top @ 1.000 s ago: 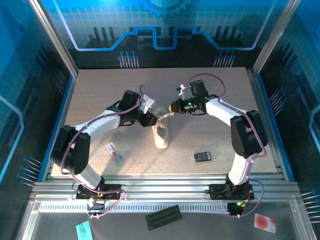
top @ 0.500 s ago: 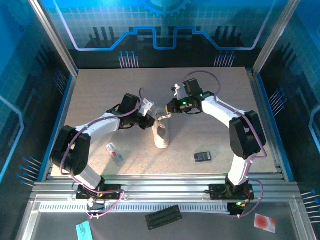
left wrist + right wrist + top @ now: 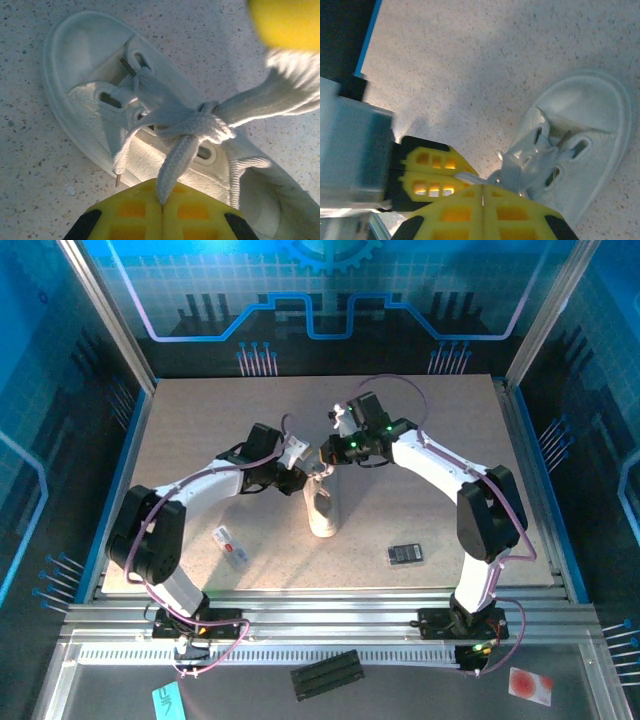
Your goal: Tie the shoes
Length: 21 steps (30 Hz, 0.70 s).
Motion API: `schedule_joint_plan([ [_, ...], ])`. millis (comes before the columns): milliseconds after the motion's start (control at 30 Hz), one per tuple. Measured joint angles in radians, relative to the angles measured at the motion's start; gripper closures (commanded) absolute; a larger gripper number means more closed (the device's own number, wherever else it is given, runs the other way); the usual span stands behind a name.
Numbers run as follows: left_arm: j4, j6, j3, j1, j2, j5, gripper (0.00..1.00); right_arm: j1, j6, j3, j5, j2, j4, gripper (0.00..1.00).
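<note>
The speckled table (image 3: 200, 420) carries everything, and both arms reach inward over its middle, where they meet above one end of the shoe (image 3: 322, 508). The shoe is a small cream sneaker and it stands on its sole near the centre of the table, with the heel toward the arm bases and the toe end under the two grippers. The left gripper (image 3: 300, 480) comes from the left and the right gripper (image 3: 328, 452) from the far right side; they are just beside each other. To the right of the shoe, well apart from it, lies a small black device (image 3: 405, 554), and to the left lies a flat white-and-red packet (image 3: 230, 545). In the left wrist view the laces (image 3: 180, 125) cross in a loose knot over the tongue, and one strand runs down into the left gripper (image 3: 161, 207), whose yellow fingers are pressed together on it. In the right wrist view the right gripper (image 3: 482, 197) is likewise closed, pinching another strand above the shoe (image 3: 590, 115).
</note>
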Motion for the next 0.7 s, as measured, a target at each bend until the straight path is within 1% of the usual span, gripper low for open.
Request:
schedule_joint_plan([
  [267,-0.026,0.001,0.019,0.002,0.035,-0.016,1.00,0.009,0.012,0.089,0.003,0.000,0.001,1.00],
  [567,-0.036,0.023,0.019,0.005,0.035,-0.017,1.00,0.013,0.012,0.081,0.004,0.006,0.000,1.00],
  [700,-0.036,0.044,0.019,0.005,0.035,-0.016,1.00,-0.002,0.011,0.029,0.007,0.006,0.008,1.00],
])
